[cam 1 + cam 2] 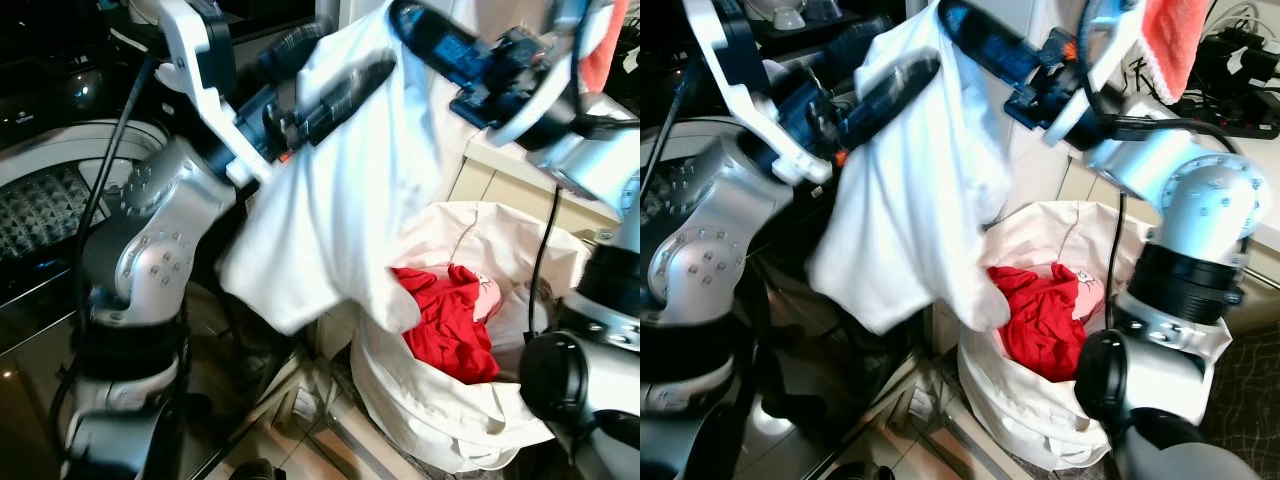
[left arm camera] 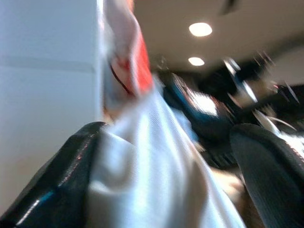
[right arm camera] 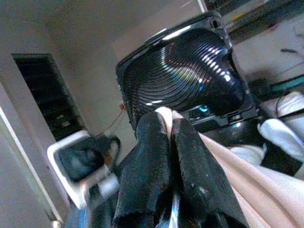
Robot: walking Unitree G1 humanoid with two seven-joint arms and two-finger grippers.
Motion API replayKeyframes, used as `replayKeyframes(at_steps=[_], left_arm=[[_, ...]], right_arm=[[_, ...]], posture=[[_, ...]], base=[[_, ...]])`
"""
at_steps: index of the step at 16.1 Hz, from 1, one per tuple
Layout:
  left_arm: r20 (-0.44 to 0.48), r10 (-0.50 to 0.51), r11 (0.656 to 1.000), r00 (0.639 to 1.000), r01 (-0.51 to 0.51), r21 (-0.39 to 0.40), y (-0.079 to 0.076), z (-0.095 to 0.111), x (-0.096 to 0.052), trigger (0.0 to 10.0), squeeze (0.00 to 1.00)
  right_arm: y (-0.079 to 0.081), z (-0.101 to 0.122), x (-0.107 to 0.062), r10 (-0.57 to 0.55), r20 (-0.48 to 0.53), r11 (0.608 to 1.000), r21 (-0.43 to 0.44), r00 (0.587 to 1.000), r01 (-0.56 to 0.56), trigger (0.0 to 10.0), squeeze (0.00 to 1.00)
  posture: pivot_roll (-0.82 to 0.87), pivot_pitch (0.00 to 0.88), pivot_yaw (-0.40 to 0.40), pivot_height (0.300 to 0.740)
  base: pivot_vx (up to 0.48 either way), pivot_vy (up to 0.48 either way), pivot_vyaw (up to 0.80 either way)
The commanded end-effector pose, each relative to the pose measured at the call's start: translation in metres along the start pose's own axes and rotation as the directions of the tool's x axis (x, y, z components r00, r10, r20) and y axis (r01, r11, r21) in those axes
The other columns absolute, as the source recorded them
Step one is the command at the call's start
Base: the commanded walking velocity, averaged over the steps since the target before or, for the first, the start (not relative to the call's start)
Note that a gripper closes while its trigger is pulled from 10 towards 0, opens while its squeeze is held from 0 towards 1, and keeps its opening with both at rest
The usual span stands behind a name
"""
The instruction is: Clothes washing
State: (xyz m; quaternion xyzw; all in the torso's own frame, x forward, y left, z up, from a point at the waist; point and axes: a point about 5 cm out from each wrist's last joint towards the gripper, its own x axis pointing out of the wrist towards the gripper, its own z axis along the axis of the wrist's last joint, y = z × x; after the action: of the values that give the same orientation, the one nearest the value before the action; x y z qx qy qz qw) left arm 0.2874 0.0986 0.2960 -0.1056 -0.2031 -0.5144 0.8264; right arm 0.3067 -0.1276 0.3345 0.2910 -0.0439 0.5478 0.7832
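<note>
A white garment (image 1: 340, 200) hangs in the air between my two grippers, above a white laundry bag (image 1: 450, 425) on the floor. In the bag lies a red garment (image 1: 450, 325). High at the right, my right gripper (image 1: 405, 15) is shut on the white garment's upper edge; the right wrist view has the cloth pinched between the fingertips (image 3: 183, 137). My left gripper (image 1: 360, 45) reaches in from the left with its fingers (image 2: 61, 180) wide apart. It is open, and the cloth runs between them and hangs behind the lower one.
A top-loading washing machine (image 1: 45, 205) stands at the left with its drum uncovered; its black ribbed lid (image 3: 185, 71) stands raised. A pale cabinet (image 1: 500, 175) is behind the bag. An orange-red cloth (image 1: 1175, 35) hangs at the top right near black cables (image 1: 1230, 70).
</note>
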Motion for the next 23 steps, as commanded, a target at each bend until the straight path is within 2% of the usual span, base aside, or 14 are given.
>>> replayKeyframes(at_steps=[1,2,4,6,7,8,9,13,15,19,23], left_arm=[[-0.048,-0.051,0.998,0.998,0.049,-0.044,-0.007,-0.009,0.000,10.0,1.00],[-0.105,-0.055,0.998,0.993,0.051,-0.045,-0.008,-0.018,-0.005,10.0,1.00],[-0.162,-0.023,0.999,0.987,0.026,0.019,-0.004,-0.025,-0.009,10.0,1.00],[-0.163,0.003,0.999,0.987,0.005,0.050,-0.001,-0.026,-0.007,10.0,1.00],[-0.143,-0.011,0.999,0.990,0.016,0.033,-0.002,-0.025,-0.005,0.0,0.96],[-0.135,-0.009,1.000,0.991,0.013,0.029,-0.002,-0.025,-0.005,0.0,0.62],[-0.127,-0.015,1.000,0.992,0.017,0.013,-0.002,-0.026,-0.004,0.0,0.00],[-0.112,0.003,1.000,0.994,-0.003,-0.008,-0.005,-0.031,-0.006,0.0,0.00],[-0.124,0.035,0.999,0.992,-0.039,-0.029,-0.006,-0.038,-0.016,0.0,0.00],[-0.165,0.065,0.995,0.984,-0.075,-0.059,-0.012,-0.047,-0.035,0.0,0.00],[-0.166,0.079,0.995,0.983,-0.088,-0.050,-0.013,-0.048,-0.039,0.0,0.00]], right_arm=[[0.004,0.000,0.003,0.020,-0.002,1.000,0.014,1.000,-0.020,0.0,0.00],[0.005,0.000,0.004,0.035,0.010,0.999,0.037,0.999,-0.036,0.0,0.00],[0.007,-0.001,0.003,0.044,0.008,0.998,0.041,0.999,-0.045,0.0,0.00],[0.009,-0.002,0.003,0.054,0.008,0.997,0.047,0.999,-0.054,0.0,0.00],[0.010,-0.003,0.003,0.054,0.009,0.997,0.051,0.998,-0.055,0.0,0.00],[0.010,-0.003,0.003,0.054,0.009,0.997,0.053,0.999,-0.054,0.0,0.00],[0.011,-0.004,0.002,0.054,0.010,0.997,0.055,0.999,-0.054,0.0,0.00],[0.010,-0.016,-0.001,0.033,-0.016,0.997,0.068,0.999,-0.032,0.0,0.00],[0.008,-0.028,-0.005,0.011,-0.025,0.995,0.101,1.000,-0.008,0.0,0.00],[0.011,-0.036,-0.004,0.020,-0.017,0.990,0.136,1.000,-0.018,0.0,0.00],[0.011,-0.040,-0.003,0.020,-0.017,0.987,0.158,1.000,-0.017,0.0,0.00]], posture=[[0.01,0.000,-0.024,0.740],[0.01,0.000,-0.026,0.740],[0.01,0.000,-0.025,0.740],[0.01,0.000,-0.025,0.740],[0.01,0.000,-0.019,0.740],[0.01,0.000,-0.014,0.740],[0.00,0.000,-0.012,0.740],[0.00,0.000,-0.009,0.740],[0.01,0.000,-0.011,0.740],[0.02,0.000,-0.023,0.740],[0.03,0.000,-0.032,0.740]], base=[[0.000,0.000,0.00],[0.000,0.000,0.00],[0.000,0.000,0.00],[0.000,0.000,0.00],[0.000,0.000,0.00],[0.000,0.000,0.00],[0.000,0.000,0.00],[0.000,0.000,0.00],[0.000,0.000,0.00],[0.000,0.000,0.00],[0.000,0.000,0.00]])
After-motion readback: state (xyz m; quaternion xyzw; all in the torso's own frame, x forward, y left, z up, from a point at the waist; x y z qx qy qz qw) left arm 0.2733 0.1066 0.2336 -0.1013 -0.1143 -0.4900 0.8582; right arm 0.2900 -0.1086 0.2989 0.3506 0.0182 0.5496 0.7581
